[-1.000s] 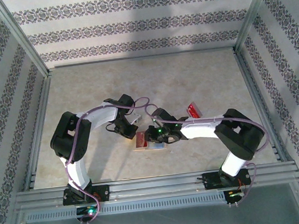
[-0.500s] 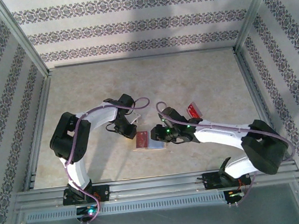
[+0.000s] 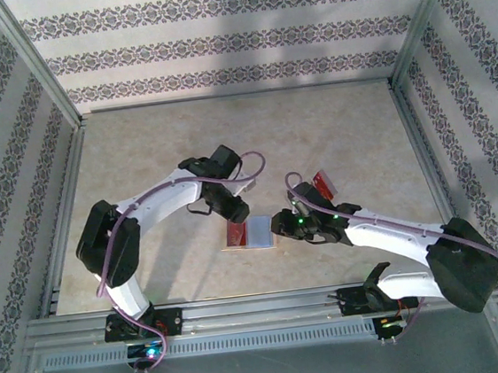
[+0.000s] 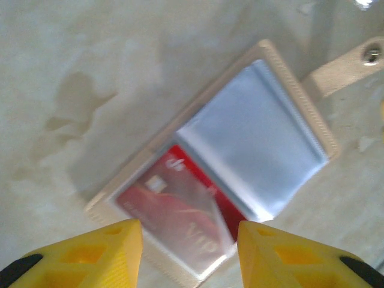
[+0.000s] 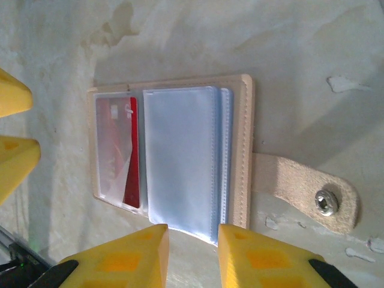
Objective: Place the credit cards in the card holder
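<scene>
The tan card holder [image 3: 264, 242] lies open on the table, its grey-lilac pockets [image 5: 180, 162] facing up and its snap tab [image 5: 312, 198] stretched flat. A red credit card [image 4: 180, 222] sits in the left clear pocket of the card holder [image 4: 288, 96]. A second red credit card [image 3: 323, 182] lies on the table further right. My left gripper [image 3: 234, 209] hovers just behind the holder, and in its wrist view the gripper [image 4: 189, 255] is open and empty. At the holder's right edge my right gripper [image 3: 280, 226] is open, holding nothing [image 5: 192, 258].
The tabletop is beige and stained [image 4: 78, 114]. Patterned walls and metal rails [image 3: 244, 307] enclose it. The right arm [image 3: 388, 234] stretches low across the front right. The left gripper's yellow fingers [image 5: 15, 159] show at the edge of the right wrist view.
The left gripper has opened and shifted right, behind the holder. The right gripper slid right off the holder as its arm stretched low. The red card stays in the pocket.
</scene>
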`<action>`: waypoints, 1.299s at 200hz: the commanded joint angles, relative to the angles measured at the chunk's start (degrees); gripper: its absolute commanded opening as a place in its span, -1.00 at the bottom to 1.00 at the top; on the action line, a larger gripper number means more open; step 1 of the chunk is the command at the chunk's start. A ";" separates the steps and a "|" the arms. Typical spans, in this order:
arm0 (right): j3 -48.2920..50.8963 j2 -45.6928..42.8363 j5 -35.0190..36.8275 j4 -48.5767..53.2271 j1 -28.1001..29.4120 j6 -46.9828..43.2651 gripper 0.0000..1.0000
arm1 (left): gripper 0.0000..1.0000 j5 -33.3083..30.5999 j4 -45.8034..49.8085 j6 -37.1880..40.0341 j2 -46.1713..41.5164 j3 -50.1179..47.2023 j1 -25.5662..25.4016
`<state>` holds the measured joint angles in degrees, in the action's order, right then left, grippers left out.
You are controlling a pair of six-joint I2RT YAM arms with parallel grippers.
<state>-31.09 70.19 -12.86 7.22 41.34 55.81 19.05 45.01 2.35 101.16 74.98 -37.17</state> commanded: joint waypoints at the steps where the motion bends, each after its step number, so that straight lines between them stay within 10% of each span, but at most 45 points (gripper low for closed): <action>1: 1.57 -1.09 -0.01 -1.70 -0.43 1.62 -0.42 | -0.05 0.42 4.71 -2.52 3.22 2.36 -2.24; 260: 3.82 3.71 -0.75 -10.82 2.76 4.72 -0.24 | -0.41 0.59 5.27 -6.15 15.57 5.46 -5.29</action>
<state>-27.97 73.06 -13.13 -1.61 43.40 59.83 20.27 48.45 -3.53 115.26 81.03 -42.00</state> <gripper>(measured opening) 0.382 0.298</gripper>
